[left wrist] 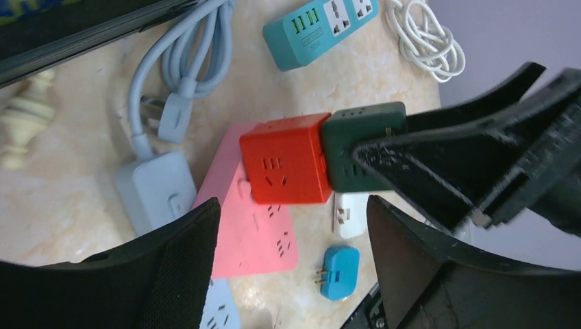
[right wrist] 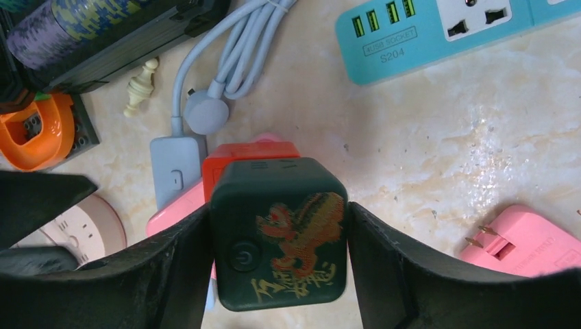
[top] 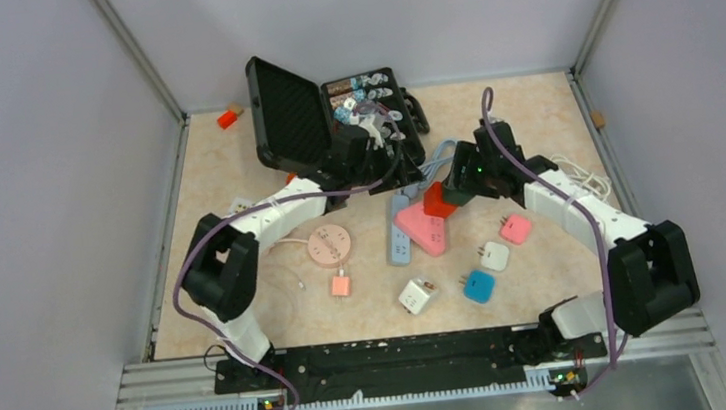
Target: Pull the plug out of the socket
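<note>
Tabletop of beige marble-look laminate (top: pixel 531 113), boxed in by plain grey walls (top: pixel 37 196). Open black plastic case (top: pixel 291 121) at 12 o'clock. Teal power strip (right wrist: pixel 438 31) just beside coiled white cable (left wrist: pixel 425 41) at 3 o'clock. Blue adapter cube (top: pixel 478 286) loose among others at 5 o'clock.

Centre: above flat pink power strip (left wrist: pixel 253 226) hangs red cube socket (left wrist: pixel 284 168), with dark green cube plug (right wrist: pixel 277 233) pressed against its side.

Right gripper (right wrist: pixel 277 209) clamps the green plug, one finger on each flank. Left gripper (left wrist: pixel 293 202) gapes wide over the pink strip, holding nothing.

Plug pins not visible. In the overhead view the right wrist covers most of the green plug.
</note>
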`<control>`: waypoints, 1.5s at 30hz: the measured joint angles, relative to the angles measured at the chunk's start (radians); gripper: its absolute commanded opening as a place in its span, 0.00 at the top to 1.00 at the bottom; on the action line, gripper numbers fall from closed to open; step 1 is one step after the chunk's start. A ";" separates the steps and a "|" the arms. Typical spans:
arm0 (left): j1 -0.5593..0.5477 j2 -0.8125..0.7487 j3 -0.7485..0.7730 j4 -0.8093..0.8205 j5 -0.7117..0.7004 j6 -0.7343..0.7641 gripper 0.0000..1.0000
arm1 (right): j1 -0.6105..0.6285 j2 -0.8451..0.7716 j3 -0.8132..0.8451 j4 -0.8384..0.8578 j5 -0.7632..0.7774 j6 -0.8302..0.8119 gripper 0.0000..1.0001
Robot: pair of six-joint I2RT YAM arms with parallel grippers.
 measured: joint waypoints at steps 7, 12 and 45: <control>-0.042 0.140 0.070 0.043 -0.023 -0.006 0.28 | 0.000 -0.061 -0.071 0.058 -0.015 0.008 0.29; -0.057 0.171 0.090 0.043 -0.033 -0.007 0.34 | 0.000 -0.066 -0.085 0.085 -0.038 0.010 0.44; -0.145 0.190 0.065 0.076 -0.171 0.043 0.70 | -0.044 -0.065 -0.090 0.076 -0.150 0.015 1.00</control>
